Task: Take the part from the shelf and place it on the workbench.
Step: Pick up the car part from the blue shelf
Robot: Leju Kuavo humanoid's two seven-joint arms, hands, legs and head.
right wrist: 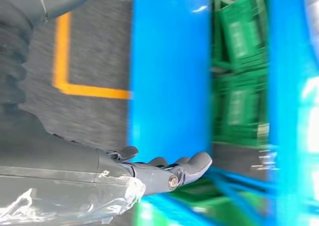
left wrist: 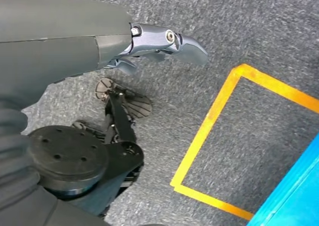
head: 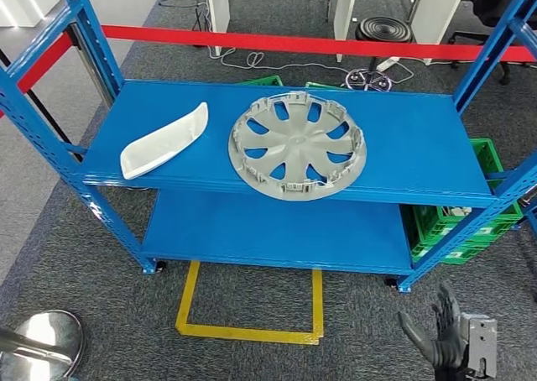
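Observation:
A grey plastic wheel cover [head: 297, 145] lies flat on the upper board of the blue shelf [head: 405, 138], near its middle. A white curved trim part [head: 164, 141] lies to its left on the same board. My right hand [head: 443, 331] is low at the bottom right of the head view, in front of the shelf, fingers spread and holding nothing. In the right wrist view the right hand [right wrist: 165, 171] points at the blue shelf [right wrist: 169, 66], apart from it. My left hand [left wrist: 158, 44] hangs over the grey carpet with nothing in it.
Green crates [head: 471, 221] stand behind the shelf's right end. A yellow taped square [head: 250, 305] marks the carpet in front of the shelf. A red barrier band [head: 304, 41] runs behind it. A round metal base [head: 44, 339] sits at the bottom left.

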